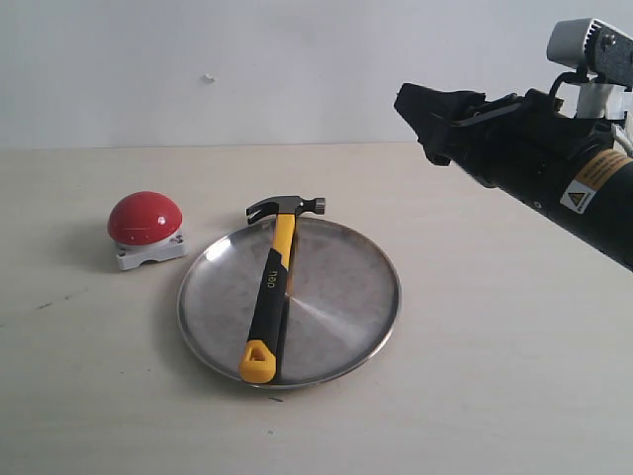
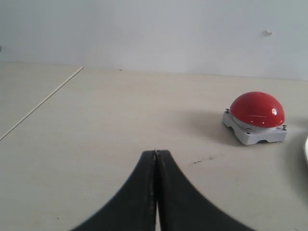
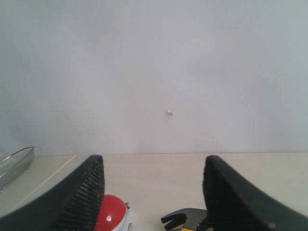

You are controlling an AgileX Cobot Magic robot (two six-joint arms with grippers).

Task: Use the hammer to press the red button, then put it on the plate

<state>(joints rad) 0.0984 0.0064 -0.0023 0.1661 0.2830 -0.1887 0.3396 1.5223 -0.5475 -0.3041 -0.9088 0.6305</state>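
Silver and scuffed, the plate (image 1: 348,302) sits around the middle of the table (image 1: 495,376), a little toward the near edge. The hammer (image 1: 272,292) lies flat across the plate. Its dark head rests on the rim facing the far edge, and the yellow butt of the handle reaches the rim facing the near edge. The button (image 1: 145,219) stands just beside the plate on the side toward the left edge, apart from it, with nothing touching its dome. The right gripper (image 3: 154,163) hangs in the air above the right part of the table, well clear of the hammer, its fingers partly open with nothing between them. The left gripper (image 2: 156,154) is well above the table toward the left edge, with the button ahead of it, and its fingers are pressed together on nothing. Judged from how things lie, the placing step looks done, since the hammer is on the plate and free of both grippers. Whether the button has been pressed cannot be told from these views. If it has, little seems left beyond drawing the arms clear.
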